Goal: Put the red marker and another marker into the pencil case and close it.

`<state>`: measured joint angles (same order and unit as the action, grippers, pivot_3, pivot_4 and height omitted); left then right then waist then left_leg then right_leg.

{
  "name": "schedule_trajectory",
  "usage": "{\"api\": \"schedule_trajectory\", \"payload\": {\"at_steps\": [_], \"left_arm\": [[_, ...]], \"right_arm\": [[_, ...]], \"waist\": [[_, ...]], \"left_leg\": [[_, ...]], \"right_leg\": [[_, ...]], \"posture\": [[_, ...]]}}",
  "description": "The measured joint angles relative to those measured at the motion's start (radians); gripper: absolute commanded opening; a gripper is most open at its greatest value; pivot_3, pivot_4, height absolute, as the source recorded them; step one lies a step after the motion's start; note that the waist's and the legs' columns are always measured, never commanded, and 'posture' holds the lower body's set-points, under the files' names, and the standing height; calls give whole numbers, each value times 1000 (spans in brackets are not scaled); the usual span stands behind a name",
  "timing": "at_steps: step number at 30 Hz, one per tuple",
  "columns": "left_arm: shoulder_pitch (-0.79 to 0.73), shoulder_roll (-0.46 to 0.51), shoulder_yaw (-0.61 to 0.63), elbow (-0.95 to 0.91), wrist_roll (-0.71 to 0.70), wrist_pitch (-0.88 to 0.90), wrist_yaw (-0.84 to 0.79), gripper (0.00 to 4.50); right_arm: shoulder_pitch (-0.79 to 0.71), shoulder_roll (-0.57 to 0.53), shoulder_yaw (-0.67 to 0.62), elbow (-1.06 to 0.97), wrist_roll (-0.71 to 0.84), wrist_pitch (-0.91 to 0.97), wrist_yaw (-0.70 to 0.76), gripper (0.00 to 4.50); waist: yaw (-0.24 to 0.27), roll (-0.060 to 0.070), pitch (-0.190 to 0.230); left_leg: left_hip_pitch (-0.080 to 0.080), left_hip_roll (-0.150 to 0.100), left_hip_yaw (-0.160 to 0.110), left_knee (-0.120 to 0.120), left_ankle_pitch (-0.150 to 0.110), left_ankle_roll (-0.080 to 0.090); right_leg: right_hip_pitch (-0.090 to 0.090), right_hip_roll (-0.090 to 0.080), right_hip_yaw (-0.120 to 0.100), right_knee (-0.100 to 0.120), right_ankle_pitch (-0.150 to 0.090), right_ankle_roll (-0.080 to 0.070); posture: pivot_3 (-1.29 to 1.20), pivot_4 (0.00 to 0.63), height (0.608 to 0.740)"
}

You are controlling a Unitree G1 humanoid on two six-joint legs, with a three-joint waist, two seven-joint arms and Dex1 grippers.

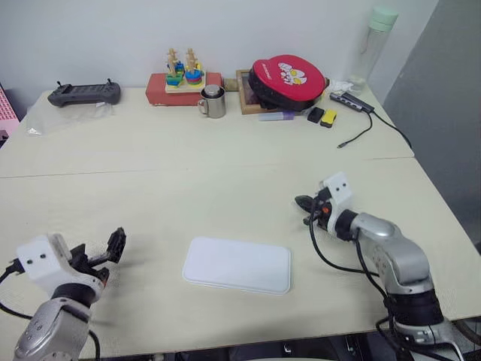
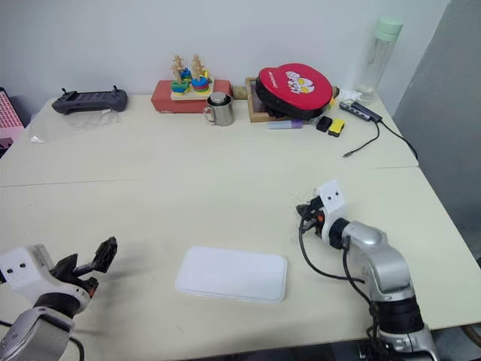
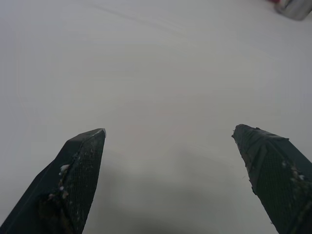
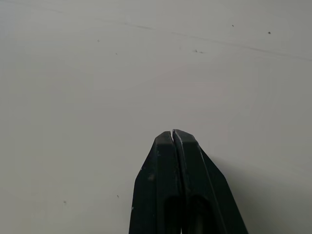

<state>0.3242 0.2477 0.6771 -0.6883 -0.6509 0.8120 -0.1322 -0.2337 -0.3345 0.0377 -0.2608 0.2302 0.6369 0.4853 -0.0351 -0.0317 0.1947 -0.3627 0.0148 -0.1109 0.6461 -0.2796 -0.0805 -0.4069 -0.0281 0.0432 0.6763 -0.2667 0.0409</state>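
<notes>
The pencil case, a white rounded box with its lid down, lies flat near the table's front edge, between my two arms. The red marker and the other marker are out of view. My left gripper hovers low over bare tabletop to the left of the case, open, with nothing between its fingers. To the right of the case and a little farther back is my right gripper, shut and empty, its fingertips pressed together above the table.
Along the back edge stand a black controller, a red box with a stacking toy, a metal mug, a red round pouch, a purple marker, a cabled hub and a bottle.
</notes>
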Motion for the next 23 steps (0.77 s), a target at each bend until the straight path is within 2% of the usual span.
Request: {"api": "schedule_trajectory", "payload": {"at_steps": [3,5,8,15,23], "left_arm": [[23,50,-45,3,17,-43,-63,4500],[38,108,-83,15,37,-64,-109,4500],[23,143,-92,44,54,-87,-138,4500],[-2,163,-93,81,91,-127,-133,4500],[-3,140,-102,105,103,-161,-129,4500]], "right_arm": [[52,24,-23,-8,-38,-157,-49,10],[76,16,-26,-21,-44,-173,-51,10],[116,10,-29,-17,-51,-181,-58,10],[173,27,-59,-16,-52,-250,-95,10],[172,28,-58,18,-57,-308,-99,10]], "waist": [[1,0,0],[1,0,0],[2,0,0],[1,0,0],[2,0,0]], "left_leg": [[0,0,1,0,0,0],[1,0,1,0,0,0],[1,0,1,0,0,0],[1,1,1,0,0,0],[1,1,1,0,0,0]], "right_leg": [[0,0,1,0,-2,4],[0,0,1,1,-2,4],[0,0,1,1,-2,3],[0,0,1,0,-2,3],[0,0,1,0,-2,4]], "posture": [[0,150,740],[0,150,740],[0,150,740],[0,150,740],[0,150,740]]}}
